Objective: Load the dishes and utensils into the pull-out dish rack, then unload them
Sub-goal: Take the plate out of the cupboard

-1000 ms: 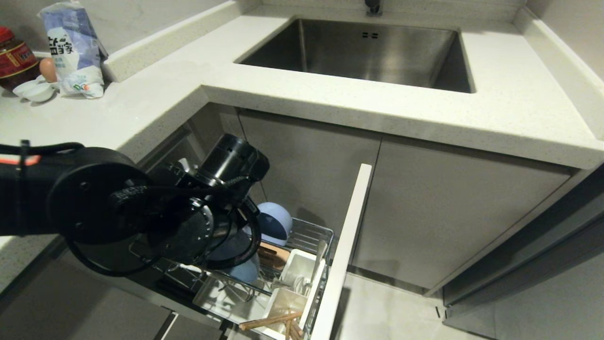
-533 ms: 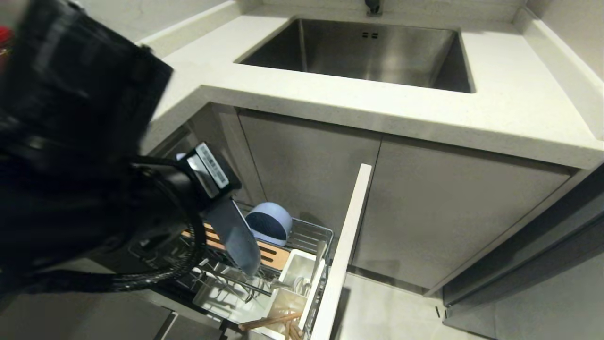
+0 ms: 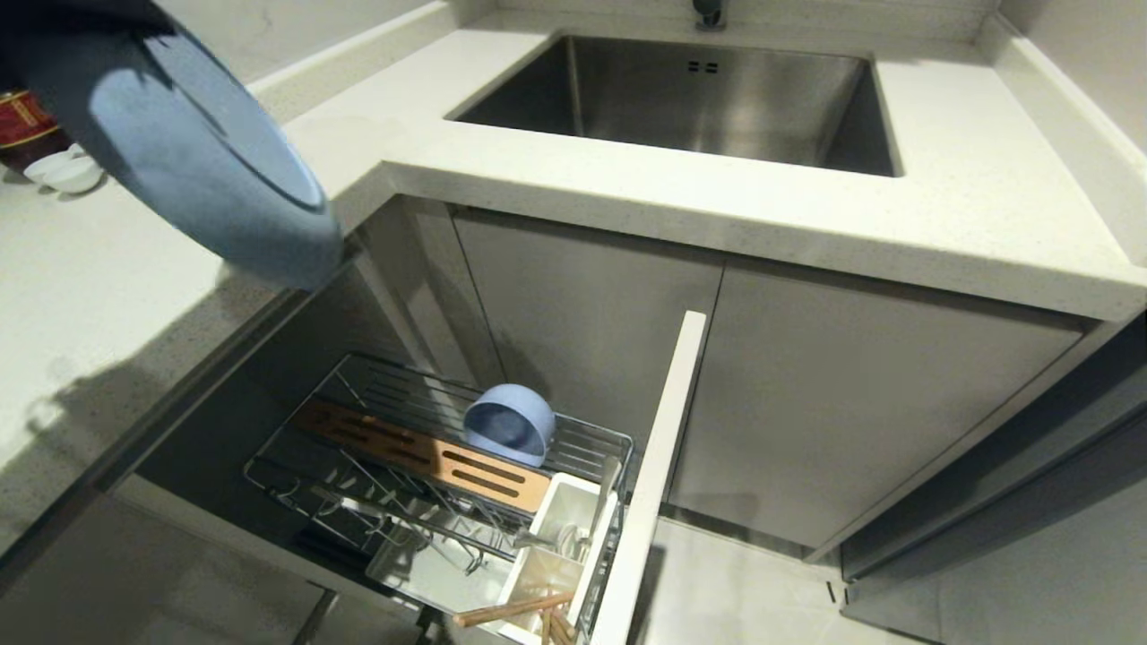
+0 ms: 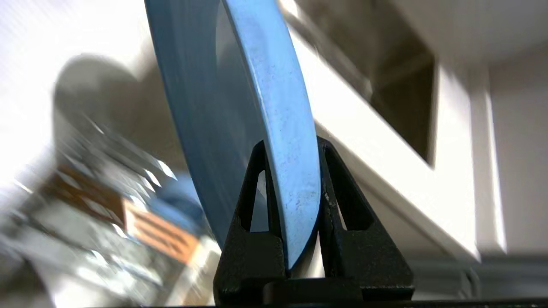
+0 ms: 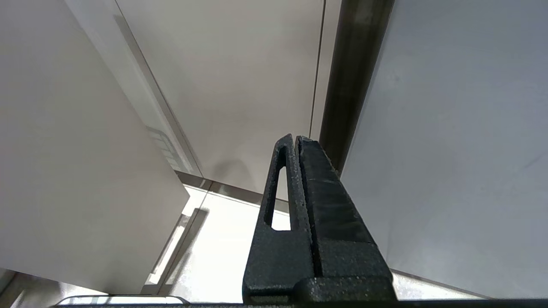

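The light-blue plate [image 3: 206, 152] hangs tilted over the left countertop, high above the pull-out dish rack [image 3: 394, 385]. My left gripper [image 4: 291, 145] is shut on the plate's rim [image 4: 282, 141], one finger on each face. The gripper itself is outside the head view. The blue bowl [image 3: 506, 425] rests on its side in the rack behind the wooden bar [image 3: 421, 452]. In the white caddy [image 3: 560, 515] stand the wooden chopsticks [image 3: 511, 609] and the silver spoon [image 3: 607, 488]. My right gripper [image 5: 295, 137] is shut and empty, parked beside cabinet doors.
The rack's pale front panel [image 3: 659, 484] sticks out toward me. The steel sink [image 3: 699, 90] lies in the countertop [image 3: 968, 206] behind. A red jar [image 3: 22, 121] and small white saucers [image 3: 63, 170] stand at the far left of the counter.
My left arm has risen out of the rack with the plate, up and to the left, over the countertop. The rack, earlier hidden by the arm, now shows fully.
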Tool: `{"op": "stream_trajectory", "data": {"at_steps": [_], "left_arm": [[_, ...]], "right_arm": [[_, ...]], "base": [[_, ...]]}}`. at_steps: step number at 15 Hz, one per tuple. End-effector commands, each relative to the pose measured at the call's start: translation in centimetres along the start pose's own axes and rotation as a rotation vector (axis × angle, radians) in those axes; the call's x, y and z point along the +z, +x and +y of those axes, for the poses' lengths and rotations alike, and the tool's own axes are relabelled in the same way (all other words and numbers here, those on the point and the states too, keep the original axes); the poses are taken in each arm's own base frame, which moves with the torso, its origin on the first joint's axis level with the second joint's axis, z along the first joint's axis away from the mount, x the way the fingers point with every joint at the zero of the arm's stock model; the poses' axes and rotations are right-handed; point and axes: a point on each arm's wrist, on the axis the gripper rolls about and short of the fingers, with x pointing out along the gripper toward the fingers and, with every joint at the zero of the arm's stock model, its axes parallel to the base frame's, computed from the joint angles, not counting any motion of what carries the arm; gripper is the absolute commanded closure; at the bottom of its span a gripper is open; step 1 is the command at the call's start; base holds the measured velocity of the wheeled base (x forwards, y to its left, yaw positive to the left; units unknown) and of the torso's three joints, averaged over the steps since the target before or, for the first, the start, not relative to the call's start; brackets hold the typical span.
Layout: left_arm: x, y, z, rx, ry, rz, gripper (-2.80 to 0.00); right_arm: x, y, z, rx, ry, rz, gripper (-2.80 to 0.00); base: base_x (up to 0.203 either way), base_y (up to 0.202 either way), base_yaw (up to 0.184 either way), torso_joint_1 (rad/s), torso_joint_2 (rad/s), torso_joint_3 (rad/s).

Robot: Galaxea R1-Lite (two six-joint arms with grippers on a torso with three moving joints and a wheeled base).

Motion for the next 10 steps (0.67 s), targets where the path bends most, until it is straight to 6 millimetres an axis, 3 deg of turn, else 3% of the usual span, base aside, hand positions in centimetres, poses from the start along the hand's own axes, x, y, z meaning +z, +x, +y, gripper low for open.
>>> {"op": "stream_trajectory", "data": {"at_steps": [1, 6, 10], "left_arm": [[2.9, -1.1, 1.6, 0.09, 0.05, -0.144, 0.0], [5.7, -2.5, 4.6, 0.434, 0.303, -0.318, 0.0], [5.5, -3.3, 6.6, 0.771, 0.545, -0.206, 0.0]], "right_arm": [[-0.7, 0.1, 0.0, 0.0, 0.0, 0.025, 0.0], [-0.7, 0.1, 0.0, 0.0, -0.001, 0.025, 0.0], [-0.7, 0.1, 0.0, 0.0, 0.0, 0.025, 0.0]], "base": [[0.0, 0.0, 0.0, 0.0, 0.0, 0.0], [0.0, 0.0, 0.0, 0.0, 0.0, 0.0], [0.0, 0.0, 0.0, 0.0, 0.0, 0.0]]}}
